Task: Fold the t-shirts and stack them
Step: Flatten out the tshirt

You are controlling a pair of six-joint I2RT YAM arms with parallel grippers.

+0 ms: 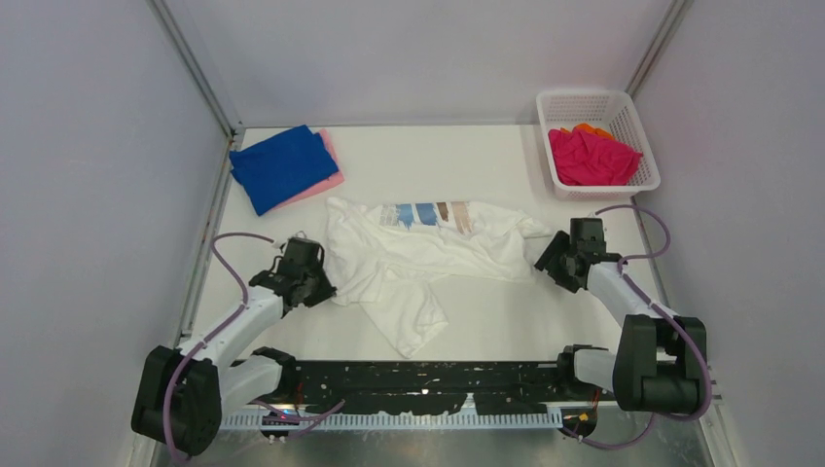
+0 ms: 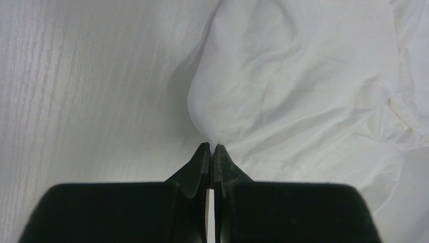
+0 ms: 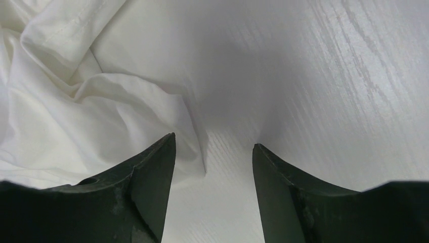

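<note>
Evidently we clamped left end effector (image 2: 212,147) on white t-shirt (image 2: 283,76) edge; right end effector (image 3: 213,142) gaped opposite, ready to stretch.

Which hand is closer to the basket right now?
Right. The right hand is just short of the basket, beside the white shirt's edge; the left hand is across the table, pinching that shirt's other side.
</note>
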